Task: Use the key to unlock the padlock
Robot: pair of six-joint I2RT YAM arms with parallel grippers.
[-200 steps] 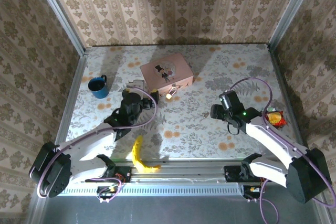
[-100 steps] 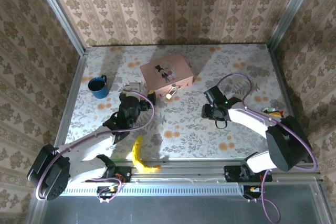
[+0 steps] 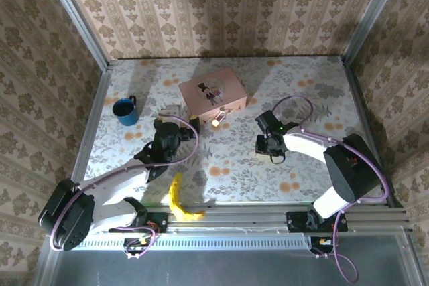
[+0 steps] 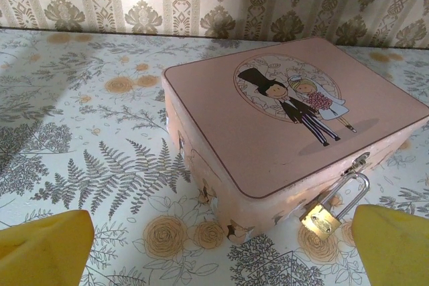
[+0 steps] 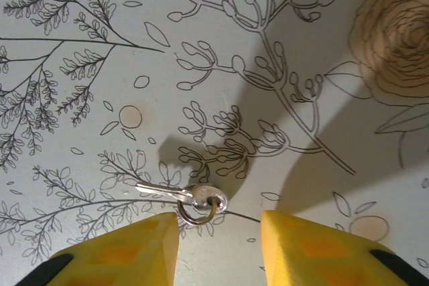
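floral table (image 3: 301, 85), right hand (image 5: 218, 224) over key (image 5: 194, 197), padlock (image 4: 320, 219) on box (image 4: 288, 125)

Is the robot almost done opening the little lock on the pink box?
Not nearly. Nothing looks done: the small brass padlock hangs shut on the pink rectangular box. In hand: the right gripper straddles the small silver key lying on the table. To do: grab the key, carry it over, turn it.
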